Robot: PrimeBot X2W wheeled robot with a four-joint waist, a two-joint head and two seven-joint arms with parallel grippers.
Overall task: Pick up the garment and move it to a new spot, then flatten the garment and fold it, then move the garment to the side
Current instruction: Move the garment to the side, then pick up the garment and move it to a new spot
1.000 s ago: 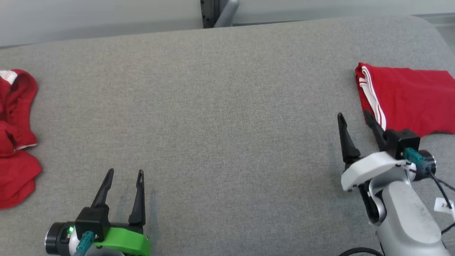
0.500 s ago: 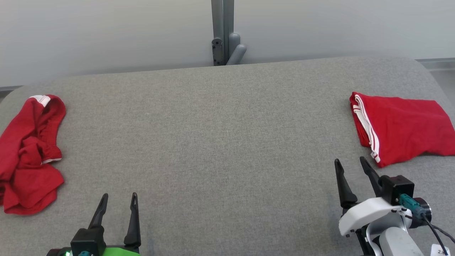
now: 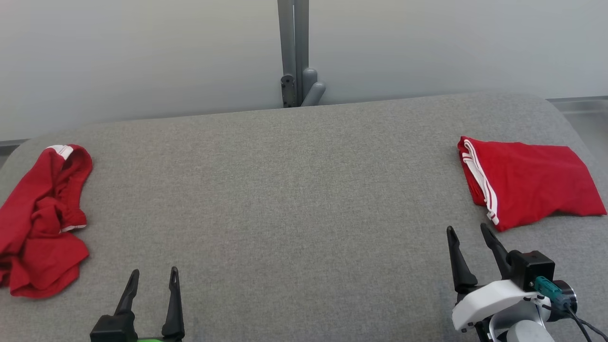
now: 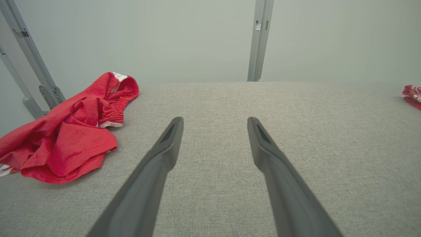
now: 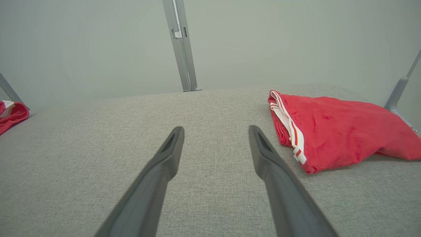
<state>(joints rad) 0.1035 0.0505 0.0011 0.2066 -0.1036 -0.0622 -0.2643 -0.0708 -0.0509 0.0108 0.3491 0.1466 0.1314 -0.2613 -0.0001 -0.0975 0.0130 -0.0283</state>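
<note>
From the head view, your left claw (image 3: 154,271) and right claw (image 3: 466,228) both hang spread and empty over the counter (image 3: 294,199). Left wrist view: the crumpled garment (image 4: 65,138) lies at the left end, likely next. Right wrist view: the folded garment (image 5: 335,131) sits at the right end, seemingly finished and set aside.

A grey fabric-covered counter (image 3: 294,190) carries a crumpled red garment (image 3: 40,223) at its left edge, and a grey metal post (image 3: 293,52) rises behind its far edge against a pale wall (image 3: 142,57).
</note>
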